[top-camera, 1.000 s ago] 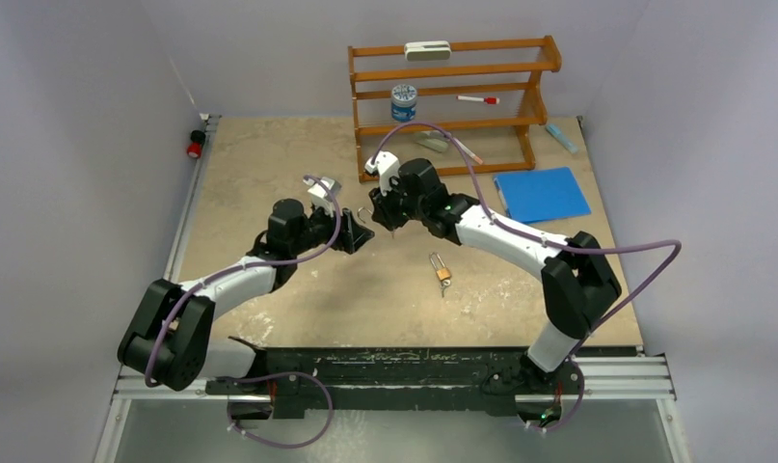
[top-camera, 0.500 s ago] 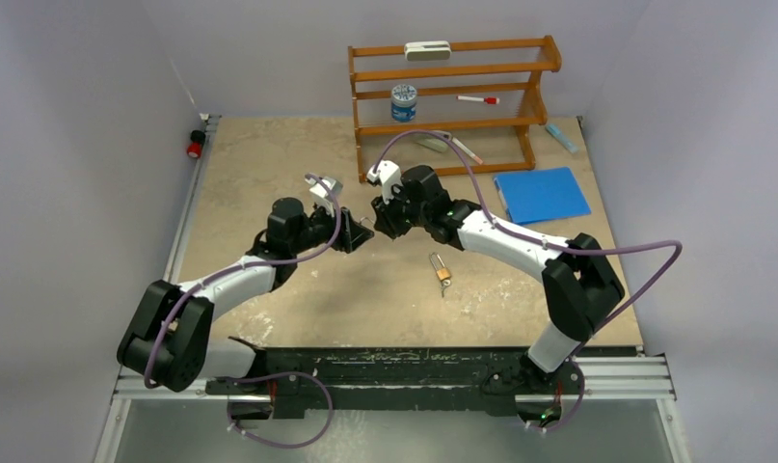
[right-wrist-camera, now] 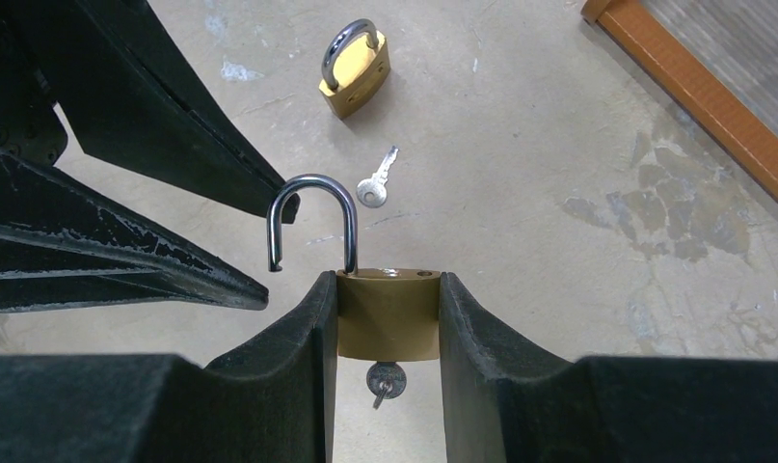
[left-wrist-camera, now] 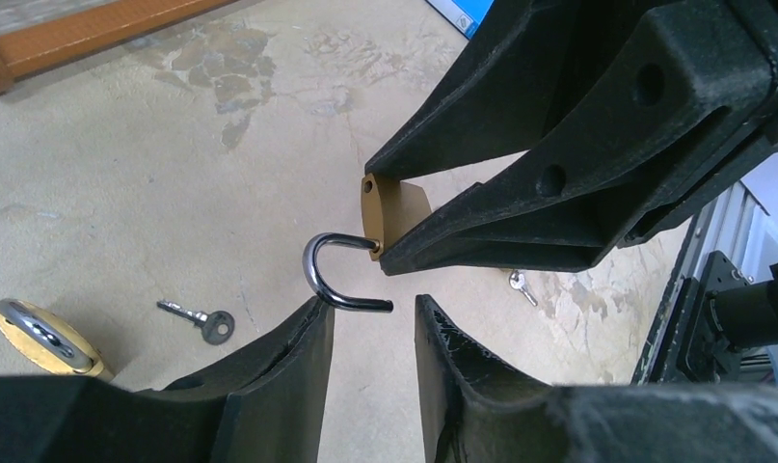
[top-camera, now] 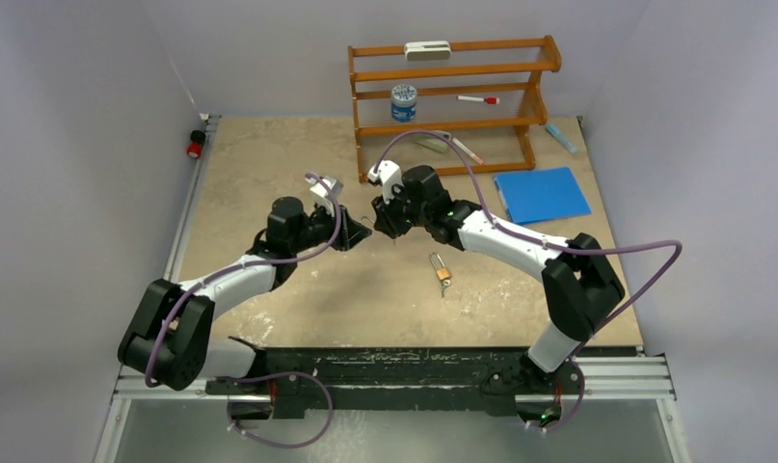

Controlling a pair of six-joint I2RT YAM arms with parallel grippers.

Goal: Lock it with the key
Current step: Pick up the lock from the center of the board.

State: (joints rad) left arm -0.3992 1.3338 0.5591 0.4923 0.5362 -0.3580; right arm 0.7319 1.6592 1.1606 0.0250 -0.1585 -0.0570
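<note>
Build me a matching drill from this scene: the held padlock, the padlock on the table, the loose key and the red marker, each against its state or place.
Things:
1. held padlock
2. table padlock
3. loose key
4. red marker

States or places:
a. on a shelf of the wooden rack
b. shackle swung open
c. shackle shut
d. lying flat, in no lock

Pairs: 1-b, 2-c, 3-d, 4-a.

**Rack and oddments at the far side**

A wooden rack point(top-camera: 481, 45) stands at the table's point(top-camera: 269, 164) far edge. A white case point(top-camera: 427, 50) lies on its top shelf, with a blue-lidded jar point(top-camera: 403, 101) and a red marker point(top-camera: 478, 99) lower down. A blue folder point(top-camera: 541, 194) lies near its right foot.
</note>
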